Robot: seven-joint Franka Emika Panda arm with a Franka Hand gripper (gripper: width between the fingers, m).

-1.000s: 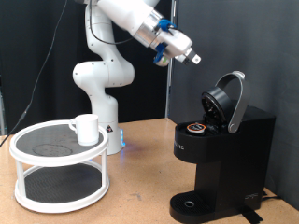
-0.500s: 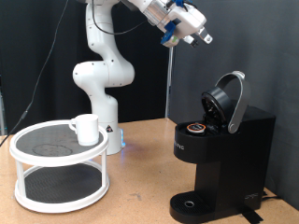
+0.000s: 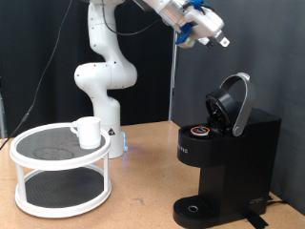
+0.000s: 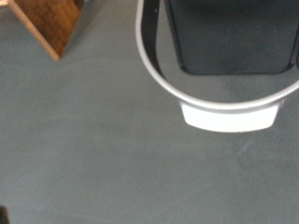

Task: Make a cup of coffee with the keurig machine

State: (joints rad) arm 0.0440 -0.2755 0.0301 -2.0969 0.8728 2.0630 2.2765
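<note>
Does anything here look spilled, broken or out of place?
Nothing is spilled or broken. The keurig machine has its lid up with a pod showing, the cup stands upright on the white stand, and the end effector hangs above the machine.

A robotics lab rather than a kitchen: a white robot arm (image 3: 100, 67) bolted to a wooden table (image 3: 143, 181), black curtain backdrop (image 3: 267, 48), and a coffee maker (image 3: 224, 157) staged beside a white wire stand (image 3: 59, 172)

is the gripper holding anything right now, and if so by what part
Nothing shows between its fingers. The gripper is high above the keurig machine, whose lid is open; the cup sits untouched on the stand.
</note>
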